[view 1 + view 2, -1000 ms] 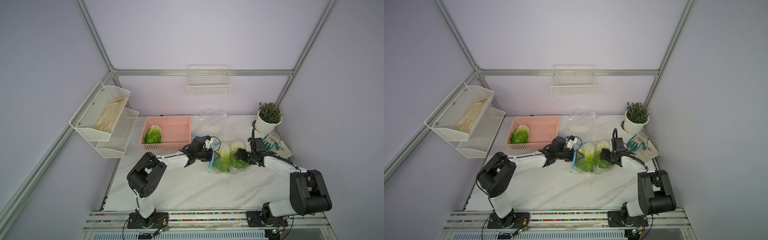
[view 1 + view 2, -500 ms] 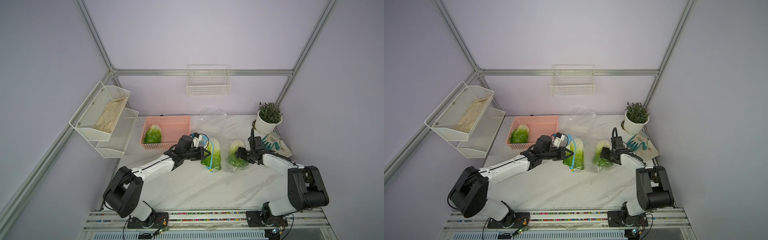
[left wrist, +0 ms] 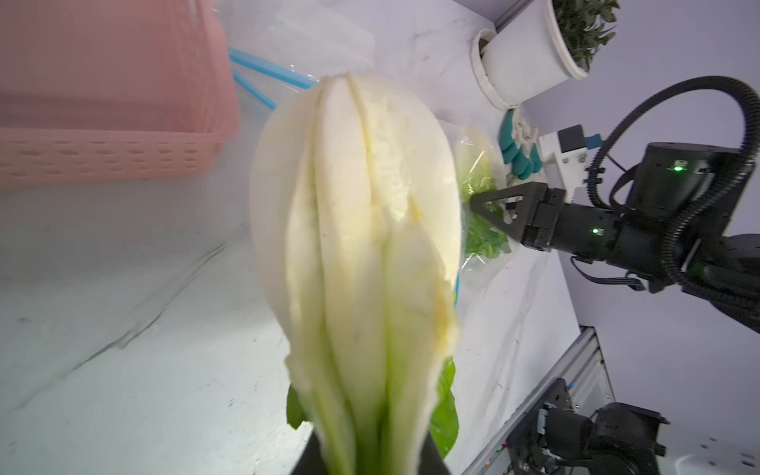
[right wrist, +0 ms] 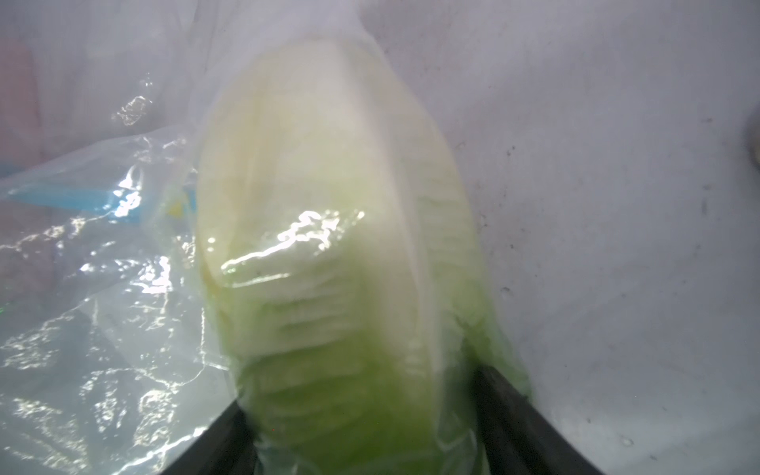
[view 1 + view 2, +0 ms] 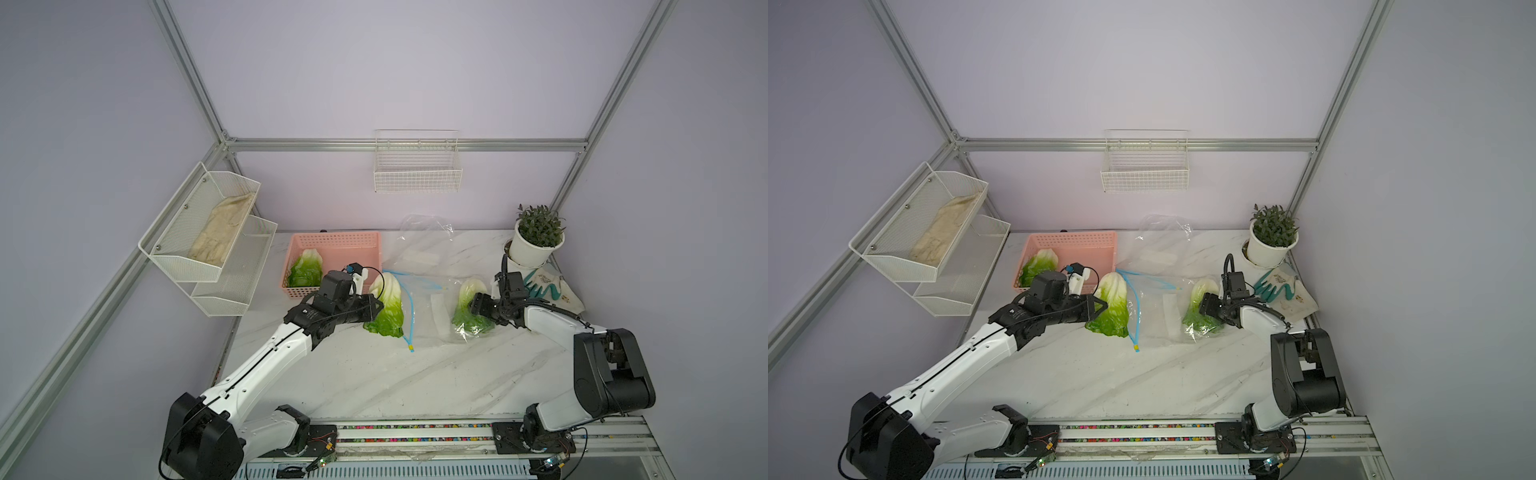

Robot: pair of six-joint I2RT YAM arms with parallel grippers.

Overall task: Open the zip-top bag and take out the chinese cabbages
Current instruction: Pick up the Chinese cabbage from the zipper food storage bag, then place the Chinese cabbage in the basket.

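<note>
Left claw (image 5: 375,308) is clamped on the free cabbage (image 5: 390,316). Right claw (image 5: 474,310) squeezes the bagged cabbage (image 5: 468,293) through the zip-top bag (image 5: 428,291).

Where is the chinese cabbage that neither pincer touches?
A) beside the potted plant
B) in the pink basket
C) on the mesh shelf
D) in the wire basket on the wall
B: the loose cabbage lies in the pink basket, while the left pincer grips a second cabbage and the right pincer clamps the third cabbage through the zip-top bag.
</note>
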